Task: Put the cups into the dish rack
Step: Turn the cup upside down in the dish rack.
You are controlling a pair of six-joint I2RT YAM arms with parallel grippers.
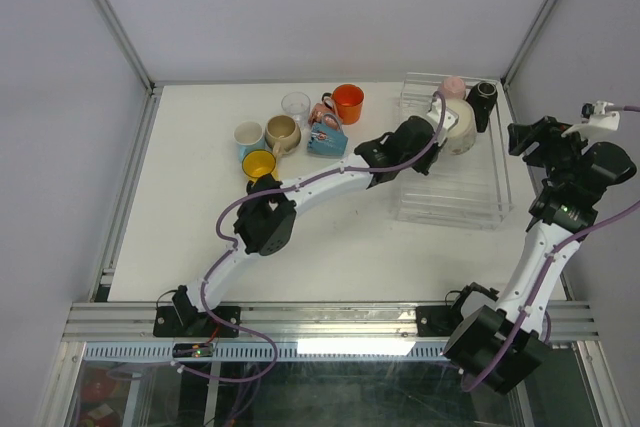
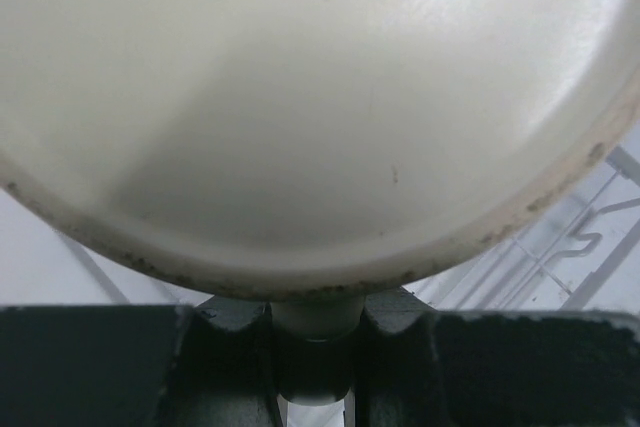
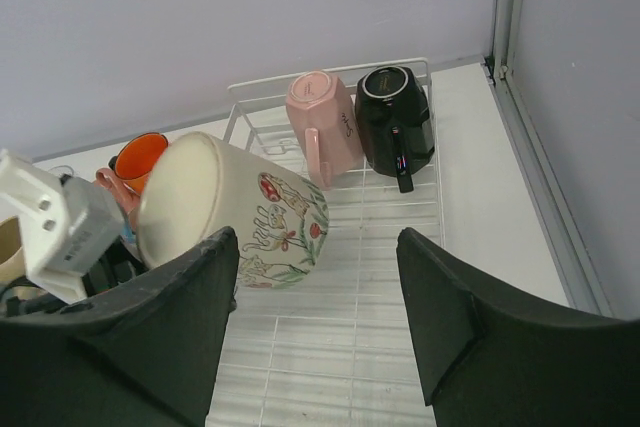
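Right wrist view: left gripper (image 2: 312, 332) clamps the floral mug (image 3: 240, 212) by its handle, long axis tilted near horizontal over the dish rack (image 3: 330, 75), near the pink mug (image 3: 322, 112) and black mug (image 3: 395, 117); right gripper (image 3: 315, 247) hangs open alongside.

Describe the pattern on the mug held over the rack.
Cream mug with red and green floral line drawings; clearest in the right wrist view.
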